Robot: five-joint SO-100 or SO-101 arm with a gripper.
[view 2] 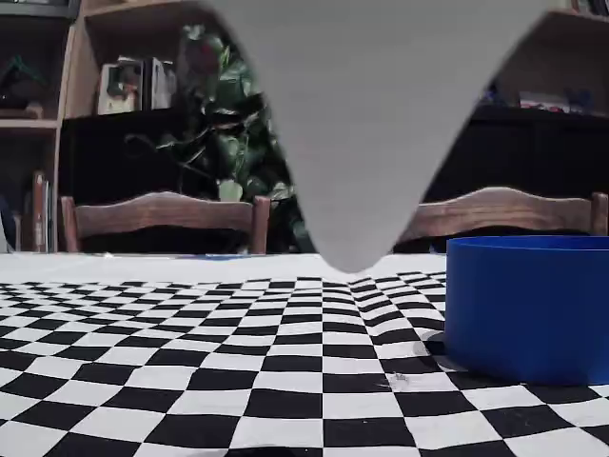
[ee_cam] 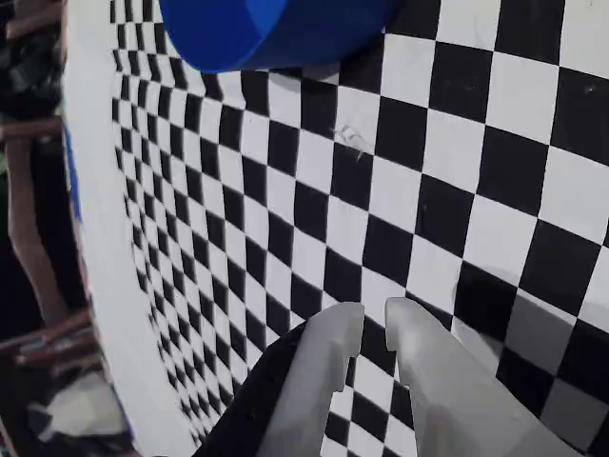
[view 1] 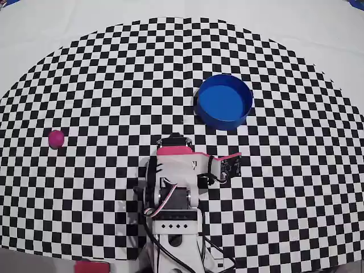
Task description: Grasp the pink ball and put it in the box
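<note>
The pink ball (view 1: 56, 139) lies on the checkered cloth at the far left of the overhead view, far from the arm. It does not show in the wrist or fixed views. The blue round box (view 1: 223, 101) stands up and to the right of the arm, and is empty. It also shows at the top of the wrist view (ee_cam: 276, 29) and at the right of the fixed view (view 2: 528, 305). My gripper (view 1: 173, 140) is held above the cloth in front of the arm's base. In the wrist view the gripper (ee_cam: 374, 319) has its pale fingers nearly together and holds nothing.
A blurred grey shape (view 2: 366, 124) hangs from the top of the fixed view. Behind the table stand wooden chairs (view 2: 162, 214), shelves and a plant. A pink-red object (view 1: 91, 266) lies at the cloth's near edge. The table's white edge (ee_cam: 105, 276) runs down the left of the wrist view.
</note>
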